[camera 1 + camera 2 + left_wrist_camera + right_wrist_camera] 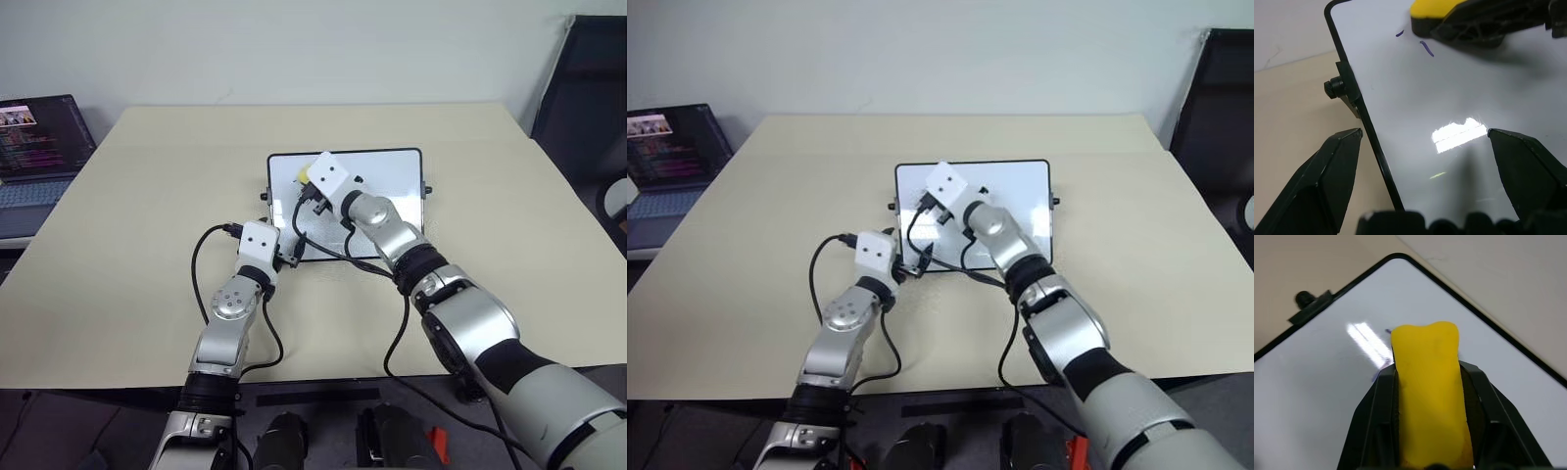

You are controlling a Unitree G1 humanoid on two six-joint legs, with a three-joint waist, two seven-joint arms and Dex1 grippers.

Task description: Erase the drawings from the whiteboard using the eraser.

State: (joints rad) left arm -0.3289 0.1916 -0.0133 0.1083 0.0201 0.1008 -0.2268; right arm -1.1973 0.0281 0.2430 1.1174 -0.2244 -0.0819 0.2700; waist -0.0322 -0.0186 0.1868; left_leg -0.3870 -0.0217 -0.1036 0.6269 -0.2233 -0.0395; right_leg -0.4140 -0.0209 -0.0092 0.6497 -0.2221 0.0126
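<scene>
Left gripper (1425, 142): black fingers spread wide, empty, straddling the left black-framed edge of the glossy white rectangular whiteboard (1459, 98) on the beige table (147, 206). Small dark marker drawings (1426, 49) remain beside the yellow block eraser (1430, 391), clamped tight in the right gripper (1429, 382) at the board's far-left corner.

Yellow eraser (1427, 396), glossy white whiteboard (1459, 98) framed black, seemingly purple drawings (1426, 48)

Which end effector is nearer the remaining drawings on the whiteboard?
Right. The right end effector holds the eraser right beside the drawings; the left end effector straddles the whiteboard edge, farther back.
</scene>
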